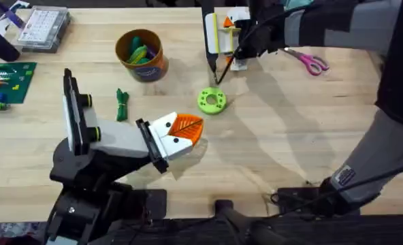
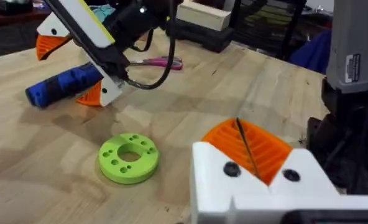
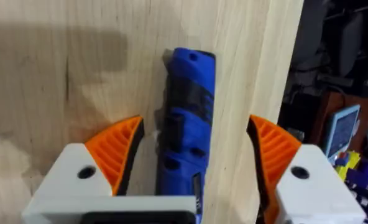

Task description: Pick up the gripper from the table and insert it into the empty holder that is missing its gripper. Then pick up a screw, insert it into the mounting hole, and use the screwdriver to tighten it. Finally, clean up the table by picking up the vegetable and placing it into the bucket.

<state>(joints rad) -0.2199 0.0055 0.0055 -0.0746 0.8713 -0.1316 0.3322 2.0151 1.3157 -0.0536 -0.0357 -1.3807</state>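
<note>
The right tool [image 1: 230, 27] hides most of the screwdriver [image 3: 187, 124] in the overhead view.

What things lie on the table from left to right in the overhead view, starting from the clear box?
Clear box → vegetable → bucket → green ring → scissors.

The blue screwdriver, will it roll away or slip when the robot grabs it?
The screwdriver looks round and lying flat on the table, so a nudge could probably roll it. It seems hard plastic, likely stiff. The right gripper straddles it open, and its ribbed orange pads should help against slipping.
</note>
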